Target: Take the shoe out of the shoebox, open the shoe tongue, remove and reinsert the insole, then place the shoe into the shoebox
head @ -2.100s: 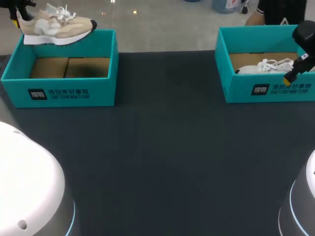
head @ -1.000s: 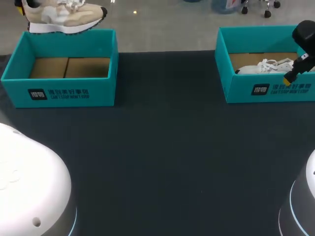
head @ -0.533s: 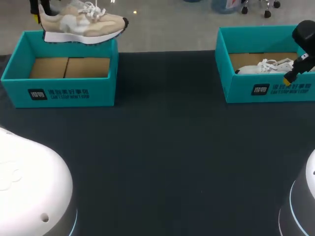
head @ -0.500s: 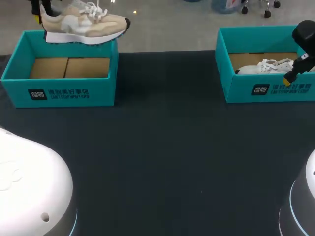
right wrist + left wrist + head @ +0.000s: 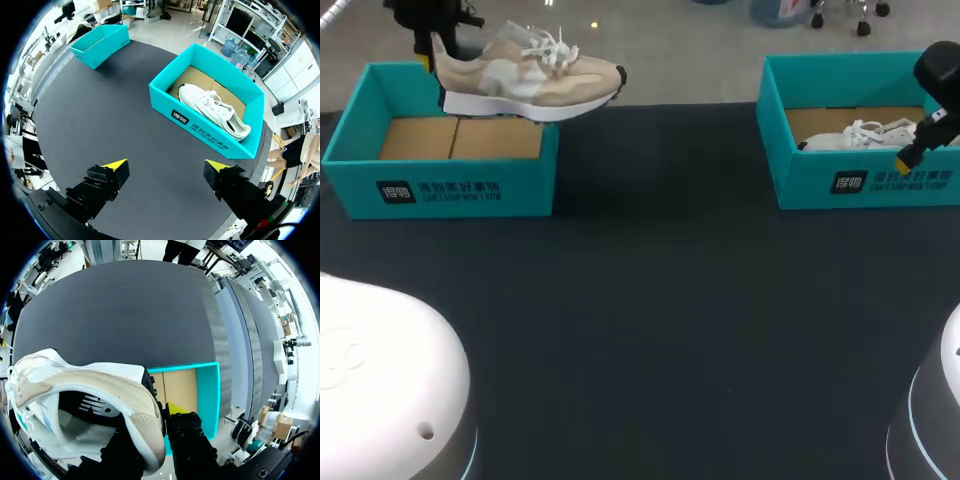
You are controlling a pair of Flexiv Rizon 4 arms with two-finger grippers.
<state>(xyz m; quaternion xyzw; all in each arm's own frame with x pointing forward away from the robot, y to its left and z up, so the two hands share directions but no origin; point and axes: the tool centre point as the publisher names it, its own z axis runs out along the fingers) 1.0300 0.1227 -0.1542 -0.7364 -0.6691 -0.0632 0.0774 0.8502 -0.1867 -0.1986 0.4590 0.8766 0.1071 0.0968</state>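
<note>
You had the left gripper point(image 5: 159, 416) closed on the heel collar of the beige shoe point(image 5: 525, 75), one finger inside the opening and one outside, so the padded rim was pinched from both sides. The shoe hung in the air, sole down and roughly level, with its toe pointing away from the fingers toward the middle of the table point(image 5: 660, 300). The left shoebox point(image 5: 450, 185) sat below the fingers, with only its bare cardboard floor showing. The heel was over its far corner and the toe was past its wall.

Your right gripper point(image 5: 165, 167) had its fingers spread wide with nothing between them. A white shoe point(image 5: 212, 111) lay inside the right shoebox point(image 5: 200, 135), ahead of those fingers.

By my reading you were finishing the first step: the shoe was out of its box but not yet set down. The next move called for carrying it over open table and lowering it flat on its sole. Leave room beside it for the right fingers to reach the laces and tongue while the heel is steadied.
</note>
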